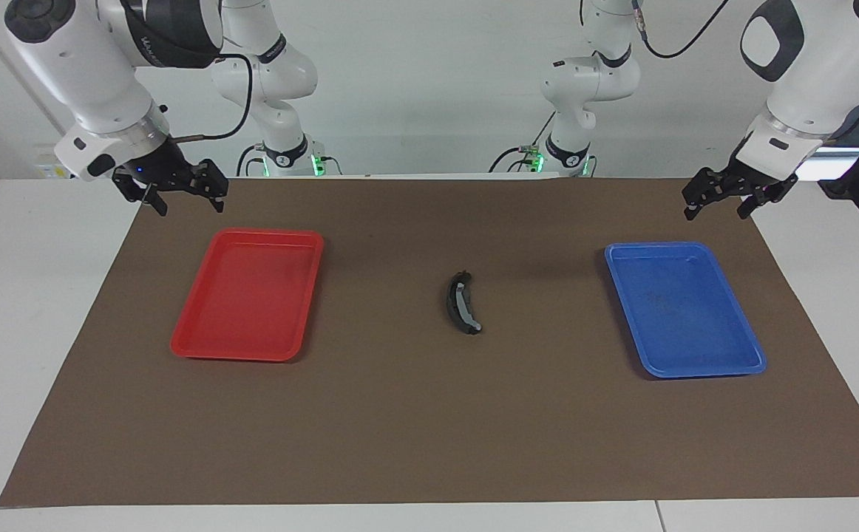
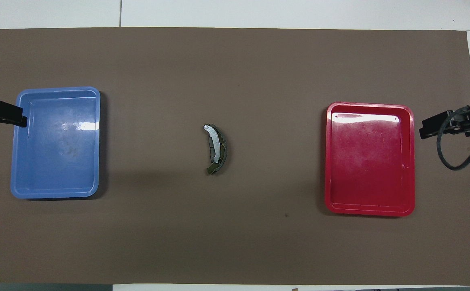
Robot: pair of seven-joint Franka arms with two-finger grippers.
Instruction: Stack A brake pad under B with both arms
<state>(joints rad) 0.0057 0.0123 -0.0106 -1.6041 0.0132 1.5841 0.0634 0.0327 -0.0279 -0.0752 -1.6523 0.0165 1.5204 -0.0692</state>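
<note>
The long crescent pad B [image 1: 462, 303] lies on the brown mat midway between the two trays, its pale grey strip facing up; it also shows in the overhead view [image 2: 215, 148]. Dark pad material shows under and along the strip. I cannot make out the short pad A as a separate thing. My right gripper [image 1: 189, 203] hangs open and empty over the mat's edge beside the red tray; it also shows in the overhead view [image 2: 426, 130]. My left gripper [image 1: 715, 210] hangs open and empty over the mat's edge beside the blue tray; it also shows in the overhead view [image 2: 18, 118].
An empty red tray [image 1: 200, 347] lies toward the right arm's end and an empty blue tray [image 1: 703, 368] toward the left arm's end. The brown mat [image 1: 429, 428] covers the white table. A black cable [image 2: 447, 161] loops by the right gripper.
</note>
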